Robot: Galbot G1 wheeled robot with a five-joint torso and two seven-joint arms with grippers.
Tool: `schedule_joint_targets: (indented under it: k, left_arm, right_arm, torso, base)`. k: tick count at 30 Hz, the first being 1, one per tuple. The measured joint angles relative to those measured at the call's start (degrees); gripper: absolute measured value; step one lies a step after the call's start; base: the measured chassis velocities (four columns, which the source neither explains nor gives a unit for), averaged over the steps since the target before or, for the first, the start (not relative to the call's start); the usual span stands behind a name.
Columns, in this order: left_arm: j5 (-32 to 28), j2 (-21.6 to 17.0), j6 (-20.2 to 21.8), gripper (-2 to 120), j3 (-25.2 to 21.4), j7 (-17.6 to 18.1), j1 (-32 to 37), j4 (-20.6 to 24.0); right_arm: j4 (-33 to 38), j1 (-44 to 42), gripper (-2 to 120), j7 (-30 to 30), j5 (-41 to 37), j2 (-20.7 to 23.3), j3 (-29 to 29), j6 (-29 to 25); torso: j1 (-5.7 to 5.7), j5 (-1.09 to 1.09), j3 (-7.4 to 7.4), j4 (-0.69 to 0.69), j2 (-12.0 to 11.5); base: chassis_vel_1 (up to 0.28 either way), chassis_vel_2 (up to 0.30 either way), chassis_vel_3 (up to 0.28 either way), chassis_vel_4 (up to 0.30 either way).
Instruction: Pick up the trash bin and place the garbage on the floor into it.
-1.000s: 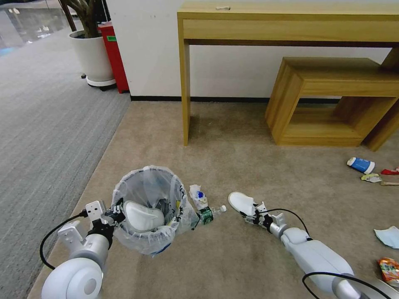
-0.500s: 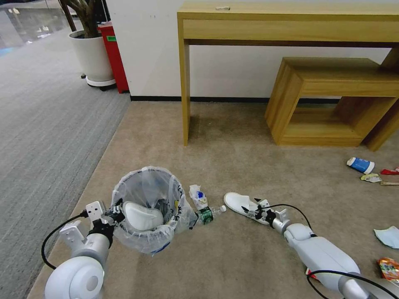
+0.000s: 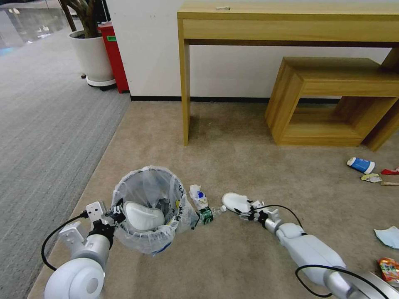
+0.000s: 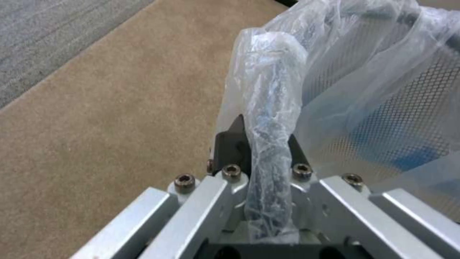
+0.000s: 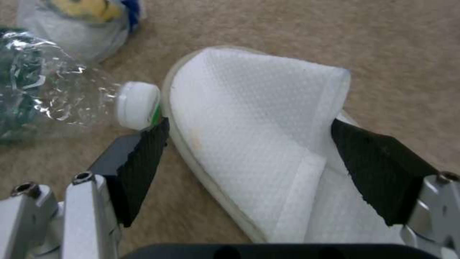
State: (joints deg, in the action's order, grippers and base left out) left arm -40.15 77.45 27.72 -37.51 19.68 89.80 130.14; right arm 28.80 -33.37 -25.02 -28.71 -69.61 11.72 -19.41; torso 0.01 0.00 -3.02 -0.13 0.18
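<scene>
Trash bin (image 3: 146,207) sat on carpet w/ one white slipper (image 3: 142,216) inside, left gripper (image 3: 115,216) jaws clenched on its bagged rim. Right gripper (image 3: 244,212) jaws spread, straddling 2nd slipper (image 3: 233,202) on floor beside clear bottle (image 3: 210,214).

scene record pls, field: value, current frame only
left gripper: shut on the trash bin rim
bin contents: one white slipper
right gripper: open, fingers either side of the second slipper on the carpet
bottle: lying between bin and second slipper, cap beside the slipper's toe
still on floor, robot's right: cup, mask, packet
</scene>
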Motion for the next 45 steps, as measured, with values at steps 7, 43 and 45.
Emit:
schedule_joint_targets:
  k: [7, 43, 45]
  left_arm:
    - [0.23, 0.41, -0.59, 2, 0.12, -0.13, -0.06, -0.41]
    - [0.34, 0.03, -3.34, 2, -0.25, -0.74, 1.38, -0.52]
    - [0.33, 0.03, -3.41, 2, -0.25, -0.75, 1.41, -0.46]
  right_arm:
    - [0.09, 0.48, 92, -0.25, 0.26, -0.09, -0.06, -0.21]
    - [-5.38, 1.44, 36, 0.16, 3.62, -3.65, -1.66, -2.97]
    - [-5.38, 1.37, 30, 0.16, 3.69, -3.66, -1.69, -3.07]
  torso:
    - [0.00, -0.02, 0.00, -0.01, 0.00]
    - [0.00, 0.00, 0.00, 0.00, 0.00]
    - [0.00, 0.00, 0.00, 0.00, 0.00]
  base:
    - [0.000, 0.000, 0.000, 0.000]
    - [0.000, 0.000, 0.000, 0.000]
    - [0.000, 0.000, 0.000, 0.000]
